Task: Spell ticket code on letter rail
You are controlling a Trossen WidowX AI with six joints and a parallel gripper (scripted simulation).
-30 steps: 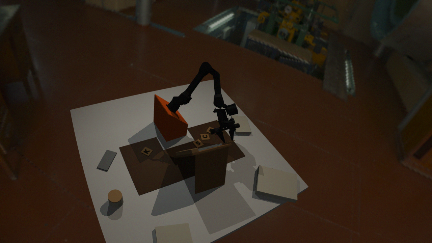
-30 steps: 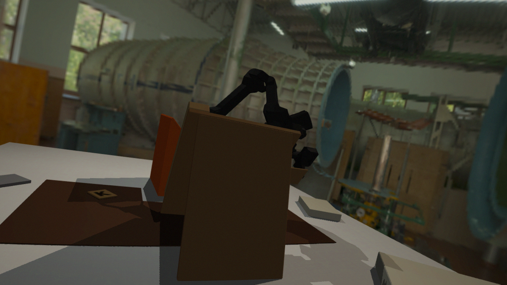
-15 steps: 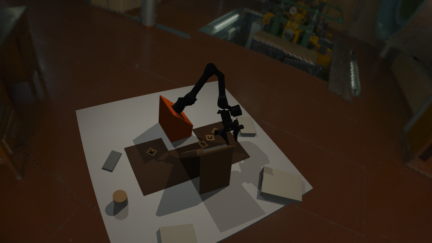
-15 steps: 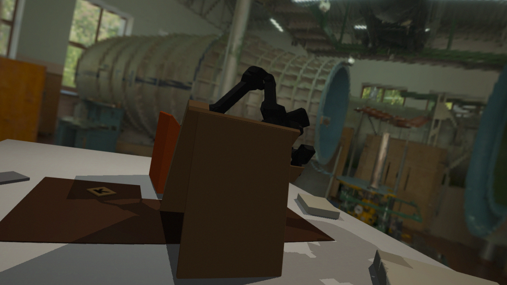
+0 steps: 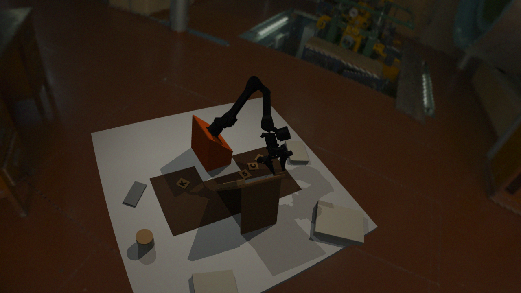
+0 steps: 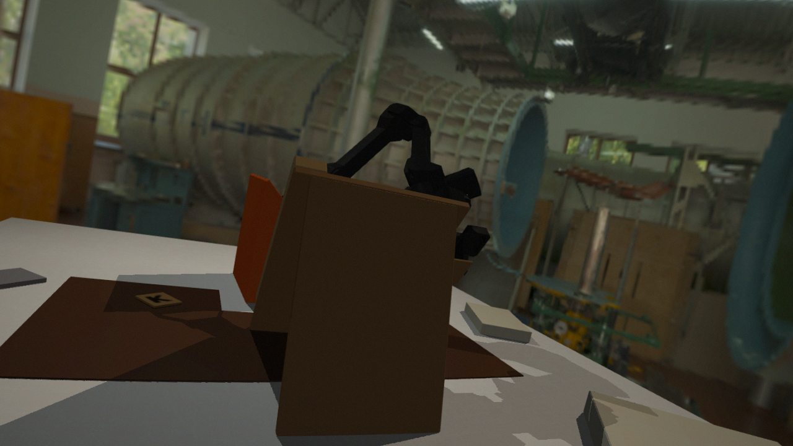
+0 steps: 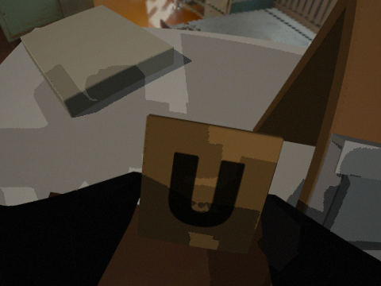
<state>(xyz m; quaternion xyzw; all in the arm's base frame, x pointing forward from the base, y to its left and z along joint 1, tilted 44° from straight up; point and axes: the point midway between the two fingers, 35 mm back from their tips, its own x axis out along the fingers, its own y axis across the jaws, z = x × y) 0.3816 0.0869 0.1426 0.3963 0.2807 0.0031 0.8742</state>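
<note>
My gripper point(image 5: 277, 166) point(image 7: 202, 193) is shut on a tan letter tile marked U point(image 7: 209, 186) point(image 6: 460, 270) and holds it upright in the air, just off the right end of the brown board point(image 5: 260, 207) point(image 6: 365, 310) point(image 7: 362, 59). The letter rail point(image 5: 255, 179) shows as a pale strip along the board's top edge. Loose tiles lie flat on the dark brown mat point(image 5: 182, 218) point(image 6: 83, 344): a K tile point(image 5: 182, 183) point(image 6: 158, 299) at the left, and a 5 tile point(image 5: 244, 173) and a C tile point(image 5: 253, 165) behind the board. I cannot read the ticket's code.
An orange wedge point(image 5: 209, 145) point(image 6: 258, 238) holds the arm's base. Beige blocks lie at the right point(image 5: 298, 151) point(image 6: 496, 323), front right point(image 5: 340, 222) point(image 7: 95, 53) and front edge point(image 5: 215, 281). A grey slab point(image 5: 134, 193) point(image 6: 16, 275) and a tan cylinder point(image 5: 144, 237) are at the left.
</note>
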